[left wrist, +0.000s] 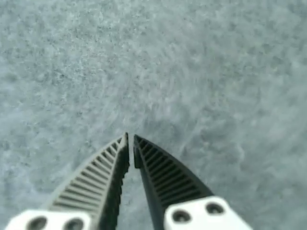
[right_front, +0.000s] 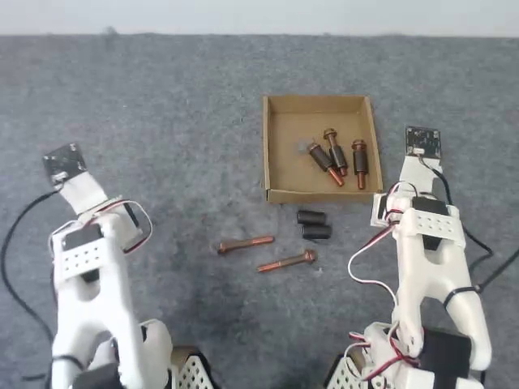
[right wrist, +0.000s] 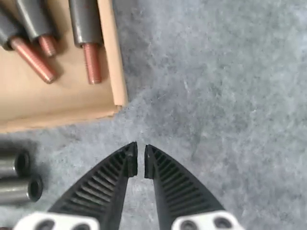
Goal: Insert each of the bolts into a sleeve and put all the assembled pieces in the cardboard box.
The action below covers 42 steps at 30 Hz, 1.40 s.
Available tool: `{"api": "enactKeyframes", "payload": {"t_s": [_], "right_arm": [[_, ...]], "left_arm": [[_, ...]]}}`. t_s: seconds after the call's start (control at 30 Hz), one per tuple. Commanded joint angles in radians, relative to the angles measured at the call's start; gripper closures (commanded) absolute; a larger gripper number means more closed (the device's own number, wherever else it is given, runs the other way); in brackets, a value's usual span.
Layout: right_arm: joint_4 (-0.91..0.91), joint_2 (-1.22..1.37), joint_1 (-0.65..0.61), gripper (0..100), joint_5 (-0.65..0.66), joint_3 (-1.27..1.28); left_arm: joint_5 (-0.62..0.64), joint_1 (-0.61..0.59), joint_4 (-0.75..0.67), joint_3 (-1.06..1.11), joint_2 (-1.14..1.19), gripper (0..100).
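Observation:
Two bare copper bolts (right_front: 246, 243) (right_front: 287, 261) lie on the grey carpet in front of the cardboard box (right_front: 276, 146). Two black sleeves (right_front: 311, 217) (right_front: 317, 232) rest just outside the box's near wall; the right wrist view has them as sleeves (right wrist: 14, 164) (right wrist: 20, 189). Inside the box (right wrist: 115, 72) lie three bolts in sleeves (right_front: 336, 160) (right wrist: 86, 24). My right gripper (right wrist: 139, 151) is shut and empty, hovering over carpet just off the box's near right corner. My left gripper (left wrist: 130, 140) is shut and empty over bare carpet, far left of the bolts.
The left arm (right_front: 89, 251) stands at the table's left, the right arm (right_front: 430, 243) at the right beside the box. Cables (right_front: 16, 243) trail by each arm. A pale wall edge (right_front: 259, 16) bounds the carpet at the back.

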Motion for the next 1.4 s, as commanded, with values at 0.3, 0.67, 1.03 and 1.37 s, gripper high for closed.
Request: {"api": "enactKeyframes", "payload": {"t_s": [0.3, 0.67, 1.03, 1.37], "right_arm": [[0.076, -0.050, -0.257, 98.8, 0.623, -0.044], [0.205, -0.038, -0.417, 86.4, 0.690, -0.152], [0.263, -0.022, -0.476, 86.7, 0.922, -0.138], [0.081, 0.248, -0.493, 87.2, 0.961, -0.141]], "left_arm": [[0.153, -0.051, -0.203, -0.097, 0.175, 99], [0.155, -0.052, -0.144, -0.217, 0.302, 99], [0.150, -0.052, -0.143, -0.220, 0.311, 99], [0.150, -0.052, -0.143, -0.220, 0.311, 99]]}}
